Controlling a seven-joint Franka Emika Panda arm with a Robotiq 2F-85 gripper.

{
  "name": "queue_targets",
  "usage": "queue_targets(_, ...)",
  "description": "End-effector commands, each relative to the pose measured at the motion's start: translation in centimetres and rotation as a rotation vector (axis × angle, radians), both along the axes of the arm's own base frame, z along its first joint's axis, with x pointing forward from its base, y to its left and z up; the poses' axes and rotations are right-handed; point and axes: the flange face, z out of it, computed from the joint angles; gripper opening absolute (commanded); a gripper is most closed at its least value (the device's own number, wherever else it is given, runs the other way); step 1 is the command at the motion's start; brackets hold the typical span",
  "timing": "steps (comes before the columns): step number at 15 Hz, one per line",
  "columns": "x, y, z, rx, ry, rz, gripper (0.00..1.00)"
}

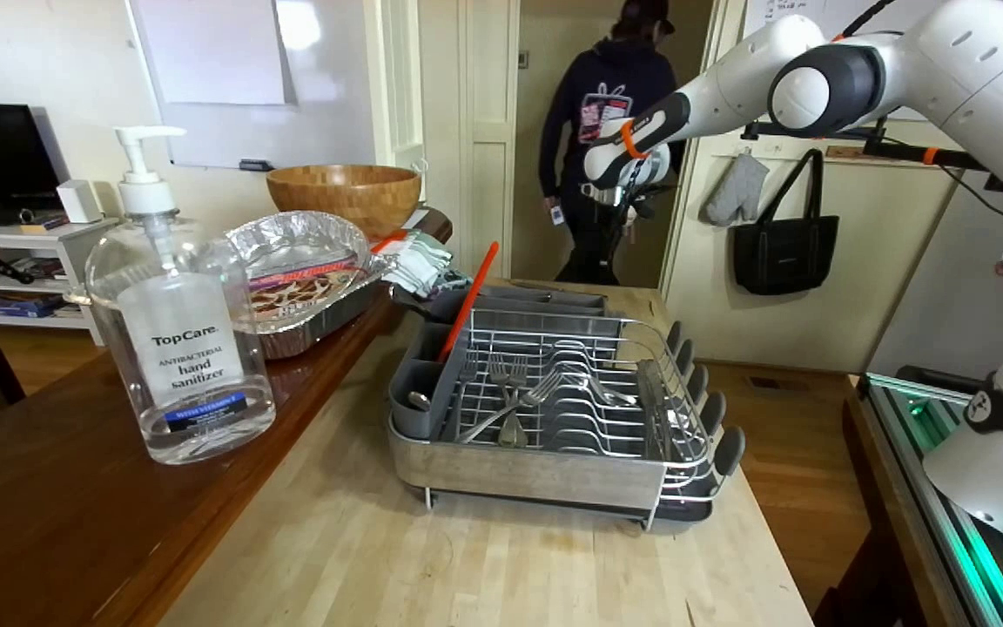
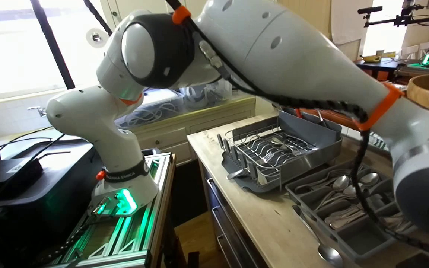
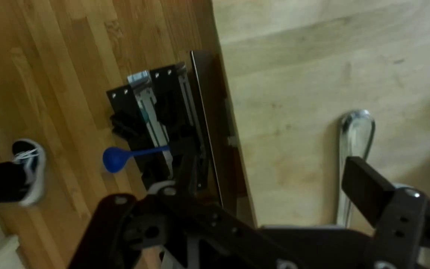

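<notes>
The gripper (image 3: 271,168) hangs above the pale wooden surface (image 3: 293,93), its 2 jaws spread wide with a clear gap between them; in the wrist view the surface's edge runs through that gap. Nearest is 1 metal utensil (image 3: 351,145) lying on the surface near this edge, its broad handle end showing and the rest hidden behind 1 jaw. A blue ladle (image 3: 117,158) shows past the surface's edge, on the floor side, its handle running in among dark parts. In both exterior views a dish rack (image 1: 528,470) with forks (image 1: 514,405) in it stands on the surface. In an exterior view a gray cutlery tray (image 2: 363,238) and 1 long spoon (image 2: 329,255) rest on the surface. Alongside the surface stand a sanitizer bottle (image 1: 188,366) and a wooden bowl (image 1: 358,198).
</notes>
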Motion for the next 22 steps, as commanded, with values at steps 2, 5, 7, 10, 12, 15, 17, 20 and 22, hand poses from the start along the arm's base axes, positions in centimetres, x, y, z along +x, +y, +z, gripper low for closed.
queue_targets(2,0.0,1.4,-6.1,-0.001,0.104,0.023,1.00)
queue_targets(5,0.9,3.1,-6.1,-0.026,0.074,0.049,1.00)
queue_targets(7,1.7,3.7,-5.3,-0.055,0.039,0.060,1.00)
queue_targets(10,3.1,4.7,-3.6,-0.100,-0.024,0.082,1.00)
queue_targets(12,3.6,5.5,-3.1,-0.114,-0.055,0.080,1.00)
queue_targets(15,4.0,6.0,-1.7,-0.183,-0.140,0.048,1.00)
queue_targets(17,3.7,6.2,-0.9,-0.212,-0.176,0.017,1.00)
queue_targets(20,2.3,7.4,-0.9,-0.128,-0.113,0.035,1.00)
queue_targets(22,1.7,8.1,-0.5,-0.085,-0.080,0.039,1.00)
